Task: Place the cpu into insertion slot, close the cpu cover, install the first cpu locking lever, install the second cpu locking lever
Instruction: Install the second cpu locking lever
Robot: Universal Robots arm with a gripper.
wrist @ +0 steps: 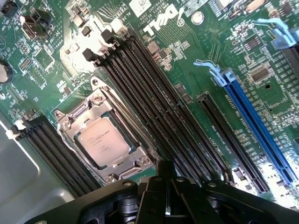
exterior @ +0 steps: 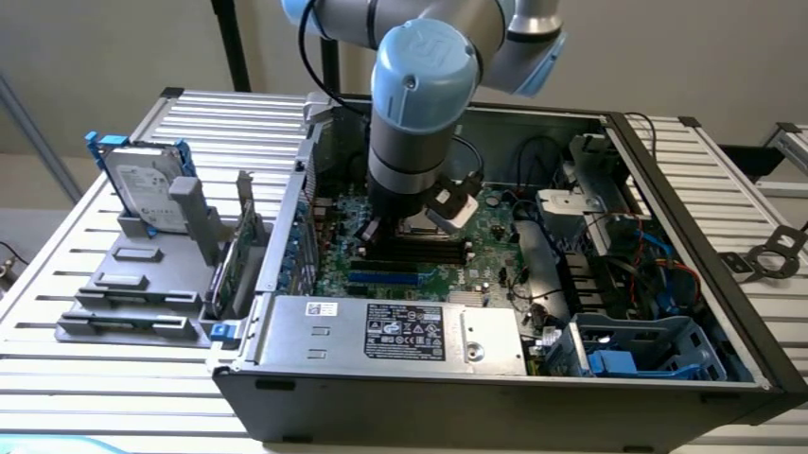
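The small square cpu (wrist: 103,141) with its silvery metal top is lying flat inside the insertion slot (wrist: 79,154), the square socket with a silvery rim, and the thin silvery cpu cover (wrist: 122,161) with its large window cut-out is lying down around it, framing the chip. Taking this socket as the landmark, a bank of long narrow black memory slots (wrist: 154,109) is running just beside it on one flank, and a second shorter bank of black slots (wrist: 51,149) is sitting just beside it on the opposite flank; beyond the longer bank a long blue expansion slot (wrist: 254,126) is stretching across the green motherboard (wrist: 187,56), well apart from the socket. The black gripper (wrist: 167,205) is hanging just beside the socket's corner, its fingers (wrist: 159,198) pressed together with nothing between them and not touching the chip. In the exterior view the grey and light-blue robot arm (exterior: 417,104) is reaching down into the open dark computer case (exterior: 707,284), whose silver power supply box (exterior: 392,331) is sitting near the socket
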